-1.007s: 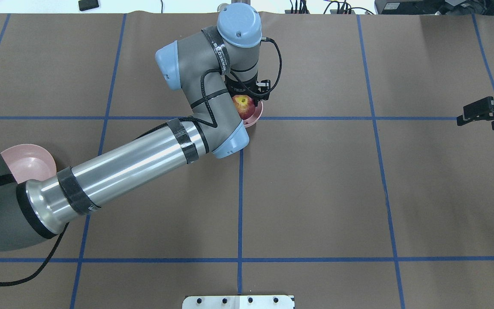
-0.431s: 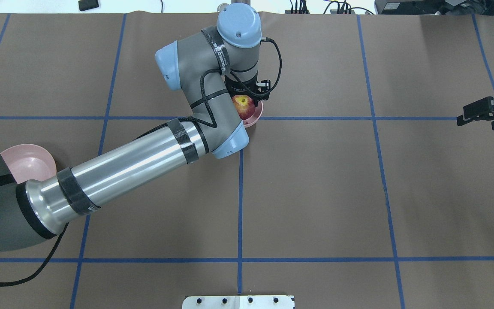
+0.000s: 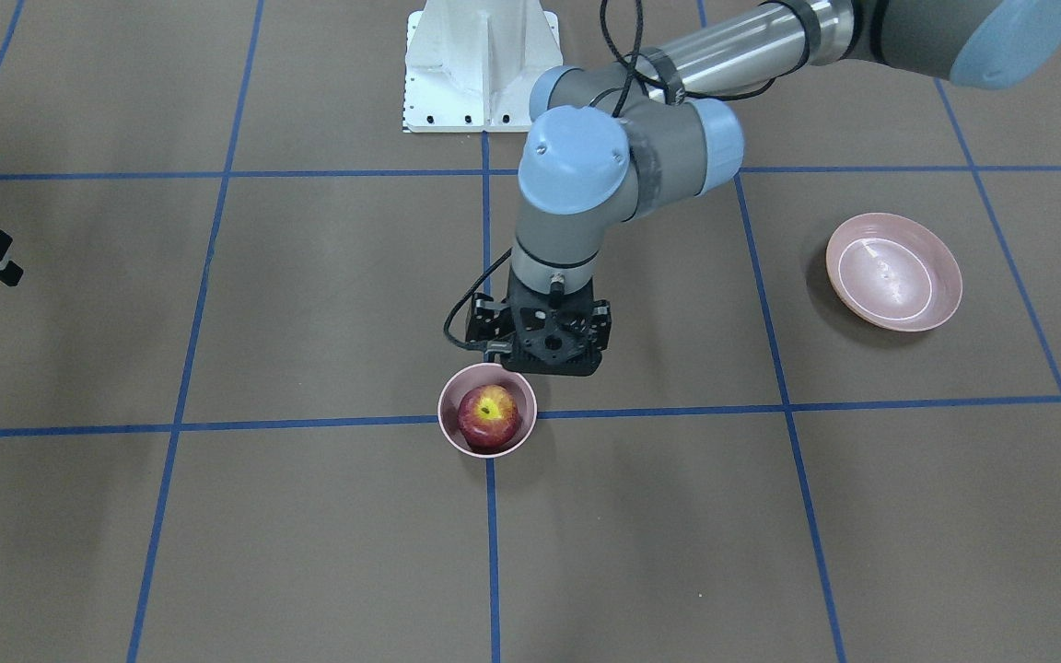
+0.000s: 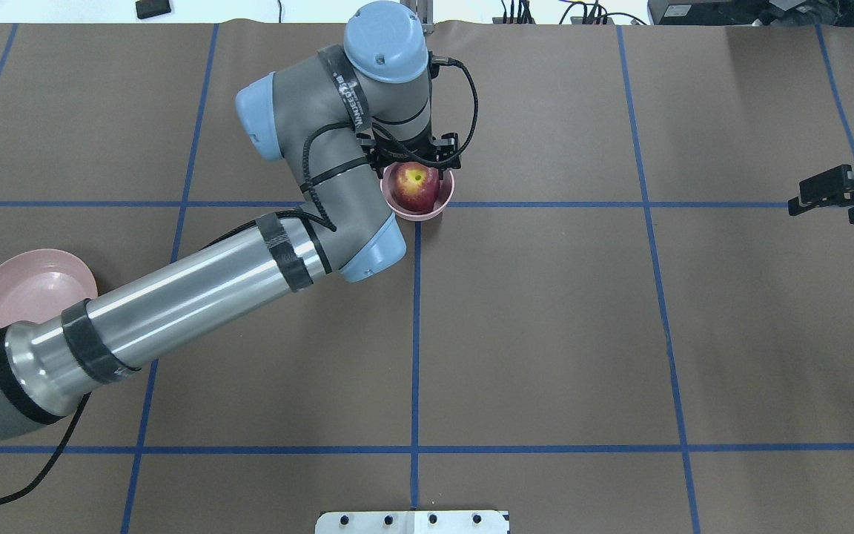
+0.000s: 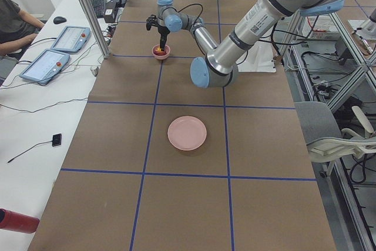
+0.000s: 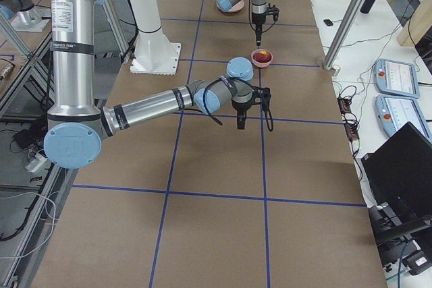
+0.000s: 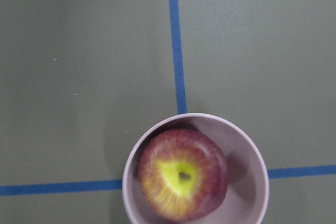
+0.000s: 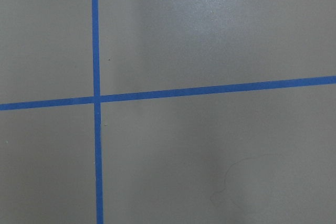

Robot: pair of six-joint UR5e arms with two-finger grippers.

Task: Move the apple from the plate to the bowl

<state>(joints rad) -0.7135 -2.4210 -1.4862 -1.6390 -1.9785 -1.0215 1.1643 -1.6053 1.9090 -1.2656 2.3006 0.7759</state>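
I'm watching the apple (image 3: 488,413) sitting dimple-up in the bowl (image 3: 449,433), well apart from the plate (image 3: 950,281), and I'm holding the empty left gripper (image 3: 549,357) above and just beside the rim, probably for clearance, with its jaws wide open.

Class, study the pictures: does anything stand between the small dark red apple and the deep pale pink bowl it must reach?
Nothing visible does. The small dark red apple already sits inside the deep pale pink bowl, and the wide shallow pink plate lies bare, well apart.
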